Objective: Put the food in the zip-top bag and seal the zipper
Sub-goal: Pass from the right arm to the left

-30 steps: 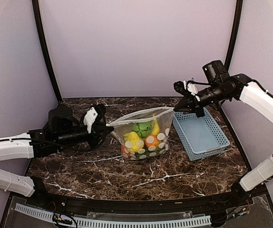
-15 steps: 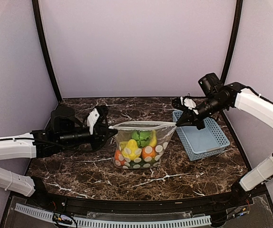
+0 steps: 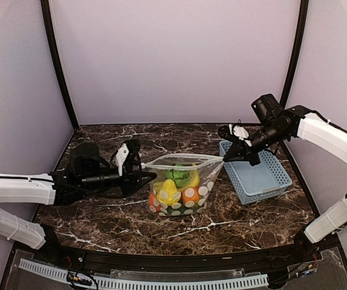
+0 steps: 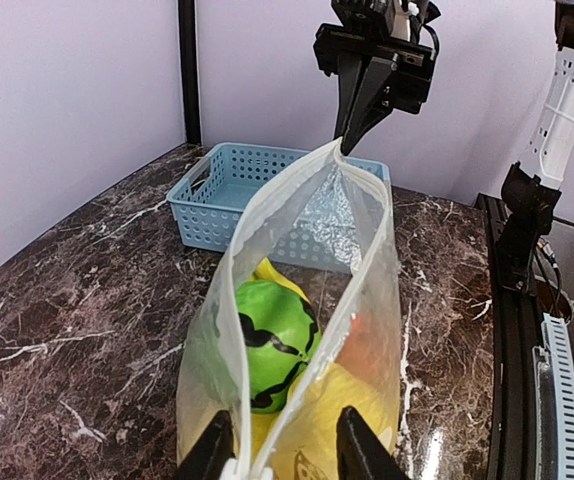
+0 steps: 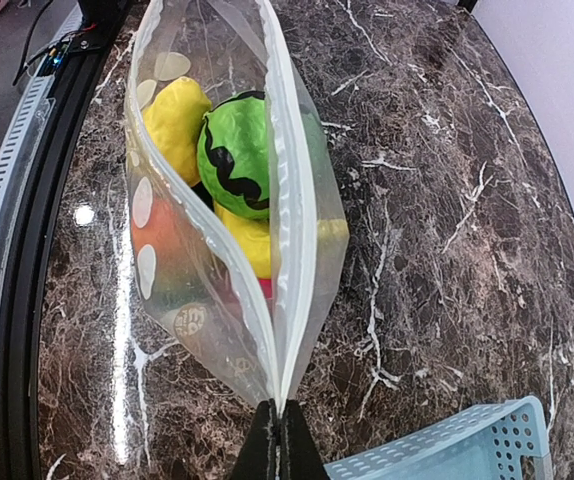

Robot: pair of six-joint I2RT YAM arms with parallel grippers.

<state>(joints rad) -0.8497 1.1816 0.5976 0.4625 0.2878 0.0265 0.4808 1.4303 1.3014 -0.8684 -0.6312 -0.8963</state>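
Bag [image 3: 179, 184]: stands on the counter [image 3: 101, 211] just beside the basket [image 4: 217, 222], on the side toward the left arm; hangs stretched lengthwise between the two arms, likely so the mouth lines up for sealing.
Food [image 4: 277, 345]: all visible pieces inside the bag, none in the basket; green ball on top, yellow and orange pieces under it.
Zipper [image 5: 283, 250]: unsealed along most of its length, the two strips meeting only at the ends.
Right hand [image 5: 278, 440]: fingers together, clamped on the bag end nearest the basket, lifting it to keep the strip taut.
Left hand [image 4: 285, 445]: fingers apart, straddling the bag end farthest from the basket, not pinching it.
Step in hand: probably pinching that end and running toward the basket to press the strips shut.
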